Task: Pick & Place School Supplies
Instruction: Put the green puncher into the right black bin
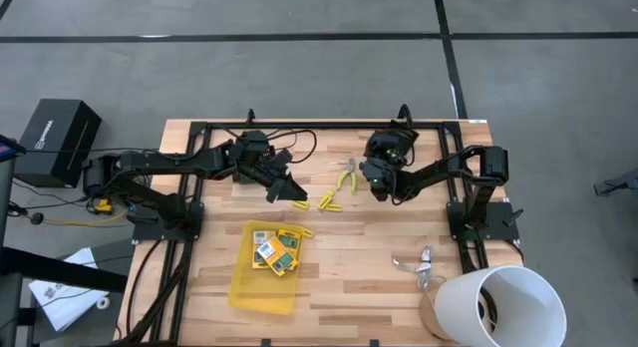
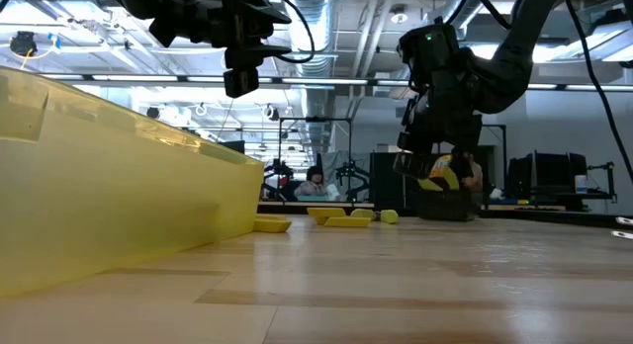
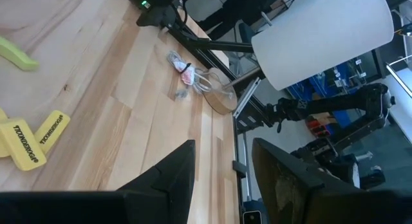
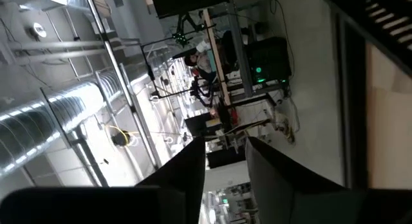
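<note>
In the overhead view your left gripper (image 1: pixel 296 196) sits just left of centre, above the wooden table (image 1: pixel 379 287), with its fingers (image 3: pixel 174 179) parted and nothing between them. Right beside its tip lie the short yellow finger-size sticks (image 1: pixel 328 200); two of them show as printed yellow bars (image 3: pixel 32 139) at the left edge of the left wrist view.

Your right gripper (image 1: pixel 381 190) hangs a little right of centre, near the back of the table. Its fingers (image 4: pixel 187 172) show a gap with only the room's ceiling between them, so it is released and holds nothing. In the low view it floats clear of the tabletop at upper right (image 2: pixel 420 166).

Between the two grippers lies the small scissor-like tool with yellow-green handles (image 1: pixel 347 174), flat on the wood, just left of the right gripper.

Lower left of centre you have the flat translucent yellow tray (image 1: pixel 261 292), with the small green-yellow-orange printed boxes (image 1: pixel 276 249) lying in its upper part. One more yellow stick (image 1: pixel 303 231) rests at the tray's upper right corner.

At the lower right stands a lamp with a large white cylindrical shade (image 1: pixel 503 307), and beside it lies its bundled cord.
</note>
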{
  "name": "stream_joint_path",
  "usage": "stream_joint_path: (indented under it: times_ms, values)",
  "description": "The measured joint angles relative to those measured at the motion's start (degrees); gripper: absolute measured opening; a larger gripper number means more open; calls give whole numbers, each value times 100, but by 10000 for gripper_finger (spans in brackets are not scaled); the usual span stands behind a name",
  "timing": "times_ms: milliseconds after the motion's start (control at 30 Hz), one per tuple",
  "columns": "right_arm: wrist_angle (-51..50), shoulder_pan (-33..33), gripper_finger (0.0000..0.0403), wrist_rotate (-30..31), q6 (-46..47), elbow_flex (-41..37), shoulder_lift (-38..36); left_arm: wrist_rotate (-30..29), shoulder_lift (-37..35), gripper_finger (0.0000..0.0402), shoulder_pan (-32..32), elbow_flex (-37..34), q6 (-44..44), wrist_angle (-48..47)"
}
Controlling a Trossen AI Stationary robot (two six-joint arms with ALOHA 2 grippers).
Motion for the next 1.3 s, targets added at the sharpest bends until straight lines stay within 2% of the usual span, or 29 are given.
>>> stream_joint_path:
  times_ms: [167, 267, 333, 433, 500, 633, 700, 767, 967, 1067, 1200, 1300]
  values:
    - [681, 100, 113, -7, -643, 0, 0, 0, 0, 150, 0, 0, 9, 2]
    - [1471, 120, 113, -56, -1311, 0, 0, -1, 0, 150, 0, 0, 11, 2]
    - [2284, 117, 113, -266, -2169, 0, 0, -2, 0, 150, 0, 0, 14, 2]
    - [3798, 59, 113, -906, -4007, 1, -2, -1, 0, 150, 0, 0, 20, 4]
    - [3529, 22, 113, -1357, -4531, 14, -206, -2, 0, 150, 0, 0, 62, 7]
    - [2736, 45, 113, -2118, -5606, 97, -1190, -9, 1, 150, 0, -1, 211, 27]
    - [1947, 63, 113, -2430, -6152, 53, -1564, -11, 2, 150, 0, -2, 302, 86]
    - [876, 70, 113, -2663, -6215, 71, -2099, -13, 2, 150, 0, -2, 372, 101]
    - [-4143, 188, 113, -3251, -5517, 485, -3471, -17, 2, 150, 0, -2, 476, 141]
    - [-6166, 250, 113, -3749, -5479, 964, -3878, 0, 2, 150, 0, -2, 476, 149]
    - [-8083, 196, 113, -4663, -5471, 1537, -3939, 2, 2, 150, 0, -2, 478, 175]
    - [-8910, 96, 113, -5225, -4881, 1742, -3913, 4, 2, 150, 0, -2, 476, 177]
